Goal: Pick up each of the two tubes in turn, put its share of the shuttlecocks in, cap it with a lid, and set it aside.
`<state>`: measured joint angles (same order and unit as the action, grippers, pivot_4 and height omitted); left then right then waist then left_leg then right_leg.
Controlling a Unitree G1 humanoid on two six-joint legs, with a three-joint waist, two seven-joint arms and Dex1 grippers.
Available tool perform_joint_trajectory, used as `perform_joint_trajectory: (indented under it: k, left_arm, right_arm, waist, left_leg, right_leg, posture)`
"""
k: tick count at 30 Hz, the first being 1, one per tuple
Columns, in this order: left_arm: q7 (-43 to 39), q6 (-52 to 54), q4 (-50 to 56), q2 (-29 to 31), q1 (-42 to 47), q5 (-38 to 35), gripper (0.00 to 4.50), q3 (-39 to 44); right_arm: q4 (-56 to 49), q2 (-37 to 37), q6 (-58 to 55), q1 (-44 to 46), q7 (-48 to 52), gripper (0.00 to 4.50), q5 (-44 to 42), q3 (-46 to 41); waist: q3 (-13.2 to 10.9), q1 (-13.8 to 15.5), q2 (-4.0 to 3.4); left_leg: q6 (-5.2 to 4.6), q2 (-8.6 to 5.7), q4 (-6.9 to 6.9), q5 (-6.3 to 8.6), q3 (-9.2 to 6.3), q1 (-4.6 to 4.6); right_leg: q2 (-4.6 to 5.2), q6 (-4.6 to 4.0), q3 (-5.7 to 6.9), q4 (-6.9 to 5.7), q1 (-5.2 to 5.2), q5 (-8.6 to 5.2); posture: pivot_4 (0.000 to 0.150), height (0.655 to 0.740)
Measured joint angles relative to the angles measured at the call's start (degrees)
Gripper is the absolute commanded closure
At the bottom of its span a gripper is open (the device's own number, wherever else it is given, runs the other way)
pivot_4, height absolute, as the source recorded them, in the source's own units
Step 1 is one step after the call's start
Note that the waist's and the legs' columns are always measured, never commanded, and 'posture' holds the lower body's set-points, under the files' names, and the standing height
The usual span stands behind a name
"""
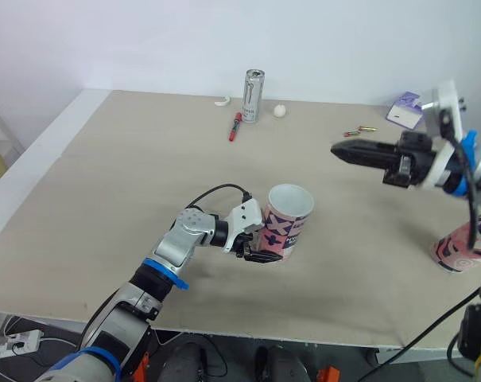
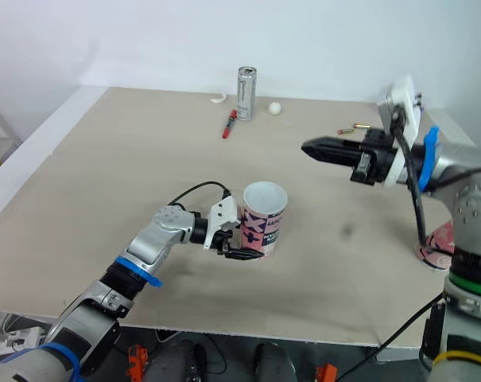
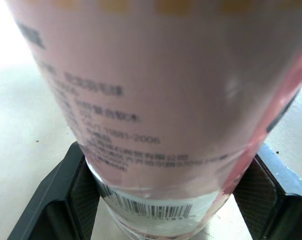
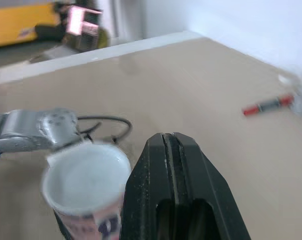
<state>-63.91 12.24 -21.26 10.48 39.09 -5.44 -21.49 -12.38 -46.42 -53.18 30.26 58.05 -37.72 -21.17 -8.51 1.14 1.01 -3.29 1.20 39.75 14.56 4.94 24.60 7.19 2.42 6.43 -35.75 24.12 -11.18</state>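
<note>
Pale beige table runs under a plain white wall, and you are early in the job. Your left gripper has its fingers clamped on the base of the first tube, which stands upright at the centre of the frame with its mouth open. The inside looks white and empty, so I judge that no shuttlecocks are in it, and no lid is on. Your right gripper hangs at the right of the frame above the table. Its fingers are pressed together with nothing between them, and they point toward the first tube. The second tube stands at the lower right edge, partly behind your right arm, and I cannot tell whether it is filled or capped. For the first tube, filling, capping and setting aside are all left.

The tube is a smooth pink printed cylinder, cardboard by the look of it, with small print and a barcode near its base. The black finger pads are cross-hatched and look rubbery. At the upper centre stand a slim metal can, a red marker and a small white ball, well apart from the tube.
</note>
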Motion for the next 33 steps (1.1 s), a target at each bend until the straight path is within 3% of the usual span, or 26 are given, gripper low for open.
perform_joint_trajectory:
  k: [4,5,6,7,9,10,11,12,13,14,17,26,33]
  left_arm:
    - [-0.2,-1.2,-0.6,0.0,0.2,0.0,1.15,0.0]
    - [-0.2,-1.4,-0.9,-0.1,0.3,0.0,1.15,-0.2]
    - [-0.2,-2.0,-1.3,-0.1,0.3,0.0,1.15,-0.1]
    - [-0.2,-2.4,-1.5,-0.1,0.3,0.0,1.15,0.0]
    - [-0.3,-2.7,-2.2,-0.4,0.7,0.0,1.15,-0.1]
    - [-0.3,-3.3,-2.5,-0.4,0.6,-0.2,0.60,0.0]
    - [-0.3,-3.4,-2.5,-0.4,0.6,-0.2,0.60,0.0]
    - [-0.5,-3.8,-2.7,-0.3,0.6,-0.3,0.23,0.3]
    - [-0.5,-4.5,-3.3,-0.3,0.5,-0.2,0.02,0.3]
    - [-0.3,-4.8,-4.8,0.0,0.1,0.0,0.00,0.4]
    - [-0.6,-7.6,-5.7,0.1,-0.6,-0.2,0.00,1.2]
    - [-3.0,-11.3,-6.8,0.8,-1.0,-1.4,0.00,2.4]
    - [-7.9,-12.4,-3.3,4.8,-3.7,-4.7,0.00,4.6]
  right_arm:
    - [-3.6,2.2,5.6,-10.3,-2.2,4.47,1.9,-0.7]
    - [-5.0,2.3,9.6,-14.0,-2.2,4.18,3.9,0.1]
    - [-5.9,2.9,12.7,-17.3,-2.2,3.60,5.6,1.3]
    - [-5.8,3.6,14.4,-19.1,-2.2,3.60,6.8,2.6]
    - [-5.9,3.7,19.7,-22.4,-1.6,2.97,9.4,3.7]
    - [-5.7,3.7,23.2,-25.5,-0.7,2.13,11.1,5.2]
    - [-5.6,3.7,23.4,-25.7,-0.6,2.13,11.2,5.3]
    - [-4.8,4.1,26.5,-28.1,0.5,1.57,12.8,7.2]
    - [-4.2,4.8,29.7,-29.6,1.1,1.31,13.9,8.4]
    - [-3.8,5.4,32.1,-30.5,1.8,0.79,14.7,10.0]
    - [-1.4,7.0,37.5,-31.5,3.1,0.09,16.0,13.8]
    - [3.1,8.8,42.4,-28.4,3.2,0.09,17.3,17.6]
    - [6.4,11.5,45.7,-24.7,1.8,0.09,18.5,20.4]
  waist:
    - [0.0,0.1,-0.21]
    - [0.0,0.2,-0.23]
    - [-0.1,0.2,-0.16]
    - [-0.1,0.2,-0.21]
    - [-0.1,0.2,-0.35]
    - [-0.1,0.4,-0.16]
    - [-0.1,0.4,-0.14]
    - [-0.2,0.4,-0.14]
    - [-0.2,0.4,-0.17]
    - [-0.2,0.4,-0.18]
    - [-0.3,0.4,-0.17]
    - [-0.5,0.4,-0.19]
    - [-0.9,0.5,-0.41]
  left_leg:
    - [-0.05,0.00,-0.03,-0.03,0.11,0.05]
    - [-0.05,-0.01,-0.03,-0.03,0.10,0.02]
    - [-0.05,0.00,-0.02,-0.03,0.06,0.02]
    - [-0.06,0.00,-0.02,-0.04,0.09,0.02]
    - [-0.15,-0.03,-0.02,-0.09,0.14,0.03]
    - [-0.16,-0.01,-0.02,-0.10,0.04,-0.04]
    - [-0.16,0.00,-0.02,-0.10,0.04,-0.04]
    - [-0.16,0.01,-0.02,-0.10,0.05,0.03]
    - [-0.16,0.01,-0.02,-0.10,0.06,0.01]
    - [-0.16,0.01,-0.04,-0.10,0.06,0.02]
    - [-0.17,0.04,-0.13,-0.10,0.02,0.07]
    - [-0.17,0.11,-0.25,-0.06,-0.02,0.08]
    - [-0.14,0.31,-0.27,-0.05,-0.12,0.10]
  right_leg:
    - [-0.12,0.13,-0.13,0.00,0.11,0.02]
    - [-0.14,0.14,-0.14,0.00,0.07,0.01]
    - [-0.19,0.16,-0.15,0.01,0.06,-0.01]
    - [-0.19,0.17,-0.19,0.01,0.08,0.00]
    - [-0.17,0.21,-0.24,0.01,0.10,0.04]
    - [-0.24,0.19,-0.21,0.02,0.10,0.01]
    - [-0.24,0.19,-0.21,0.02,0.10,0.01]
    - [-0.24,0.18,-0.22,0.02,0.11,0.02]
    - [-0.24,0.18,-0.23,0.02,0.10,0.02]
    - [-0.27,0.18,-0.24,0.01,0.16,0.02]
    - [-0.35,0.11,-0.23,0.00,0.25,0.03]
    - [-0.52,0.16,-0.24,0.00,0.29,-0.01]
    - [-0.80,0.03,-0.24,-0.01,0.29,-0.08]
  posture:
    - [0.150,0.7400]
    - [0.150,0.7400]
    - [0.150,0.7400]
    - [0.150,0.7400]
    - [0.150,0.7400]
    - [0.150,0.7400]
    - [0.150,0.7400]
    - [0.150,0.7400]
    - [0.150,0.7400]
    - [0.150,0.7400]
    - [0.150,0.7400]
    - [0.150,0.7400]
    - [0.150,0.7400]
